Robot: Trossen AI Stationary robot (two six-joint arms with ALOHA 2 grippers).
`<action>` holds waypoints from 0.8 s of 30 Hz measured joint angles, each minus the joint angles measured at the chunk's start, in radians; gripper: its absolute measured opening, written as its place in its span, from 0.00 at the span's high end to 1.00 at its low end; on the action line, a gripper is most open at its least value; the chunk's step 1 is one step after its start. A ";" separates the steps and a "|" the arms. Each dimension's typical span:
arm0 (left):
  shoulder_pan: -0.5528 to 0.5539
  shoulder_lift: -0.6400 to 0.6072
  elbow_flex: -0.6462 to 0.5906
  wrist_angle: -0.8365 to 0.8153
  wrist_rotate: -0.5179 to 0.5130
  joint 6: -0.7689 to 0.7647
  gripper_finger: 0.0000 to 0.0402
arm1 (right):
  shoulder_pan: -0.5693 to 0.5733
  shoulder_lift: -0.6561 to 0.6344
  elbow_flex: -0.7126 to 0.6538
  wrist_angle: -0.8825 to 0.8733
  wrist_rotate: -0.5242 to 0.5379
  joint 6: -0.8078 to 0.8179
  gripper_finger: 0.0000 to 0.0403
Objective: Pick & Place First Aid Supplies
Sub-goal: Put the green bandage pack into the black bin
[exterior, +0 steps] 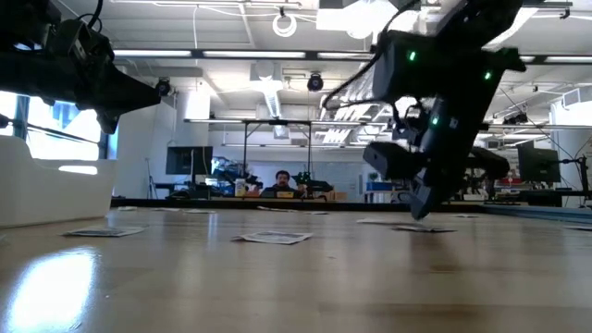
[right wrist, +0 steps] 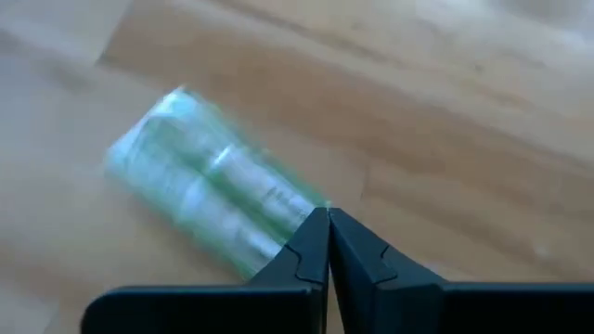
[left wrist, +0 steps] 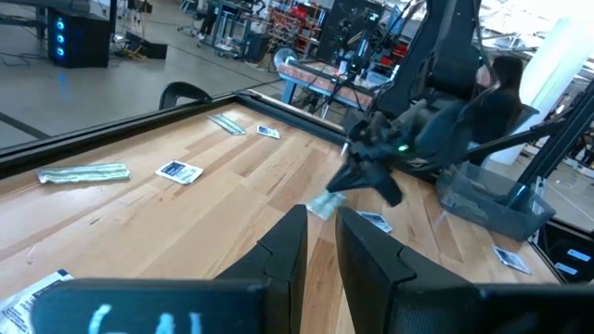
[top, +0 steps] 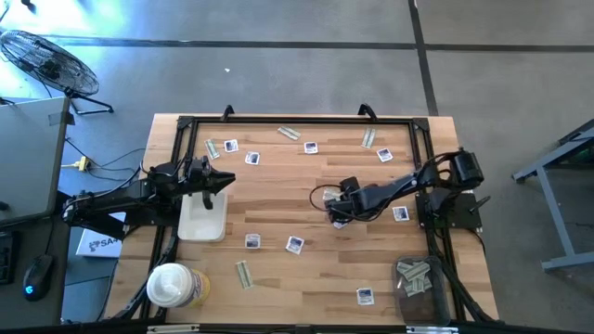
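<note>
your right end effector (right wrist: 327, 215) pinches a green strip (right wrist: 209, 186); more strips (top: 414, 276) fill the dark bin (top: 423, 306); the tray (top: 203, 219) looks empty.

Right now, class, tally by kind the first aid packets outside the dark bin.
Square white packets with dark print: 9
Narrow pale grey-green strips lying free: 4
Grey-green strip pinched by the right gripper: 1
Total: 14
</note>
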 joint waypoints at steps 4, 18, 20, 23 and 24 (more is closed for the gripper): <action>0.000 0.000 0.000 0.000 0.000 0.000 0.85 | 0.036 -0.088 0.001 -0.042 -0.018 -0.045 1.00; 0.000 0.000 0.000 0.000 0.000 0.000 0.85 | 0.232 -0.539 0.002 -0.200 -0.144 -0.371 1.00; 0.000 0.000 0.000 0.000 0.000 0.000 0.85 | 0.260 -0.590 0.002 -0.210 -0.206 -0.444 1.00; 0.000 0.000 0.000 0.000 0.000 0.000 0.85 | 0.297 -0.647 0.002 -0.218 -0.324 -0.567 1.00; 0.000 0.000 0.000 0.000 0.000 0.000 0.85 | 0.311 -0.660 0.002 -0.218 -0.371 -0.611 1.00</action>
